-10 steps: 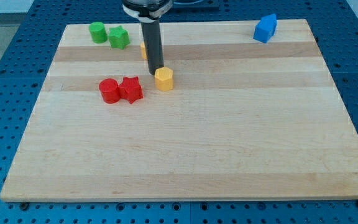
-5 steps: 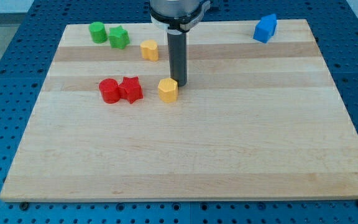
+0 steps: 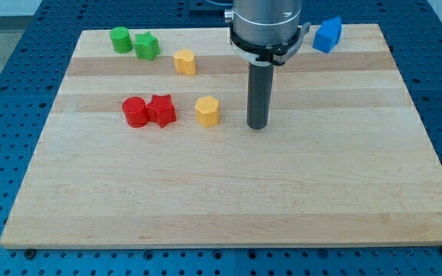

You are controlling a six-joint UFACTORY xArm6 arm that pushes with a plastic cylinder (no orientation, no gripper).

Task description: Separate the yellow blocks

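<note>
Currently my tip (image 3: 257, 125) sits on the board (image 3: 229, 199), at 3 o'clock of the yellow hexagon block (image 3: 207, 110), apart from it. Second yellow block (image 3: 184, 61) lies at 11 o'clock of the hexagon, well apart. No claw on this rod, nothing grasped.

My tip (image 3: 258, 125) right of yellow hexagonal block (image 3: 207, 111) — open gap between; red pair (image 3: 150, 111) probably crowds left.

- Pale wooden bench (image 3: 229, 192) on blue pegboard (image 3: 6, 92)
- Two green blocks (image 3: 119, 38) (image 3: 146, 46) near its top left
- Two yellow blocks (image 3: 184, 61) (image 3: 207, 110), apart
- Two red blocks (image 3: 135, 112) (image 3: 162, 110), touching
- Two blue blocks top right
</note>
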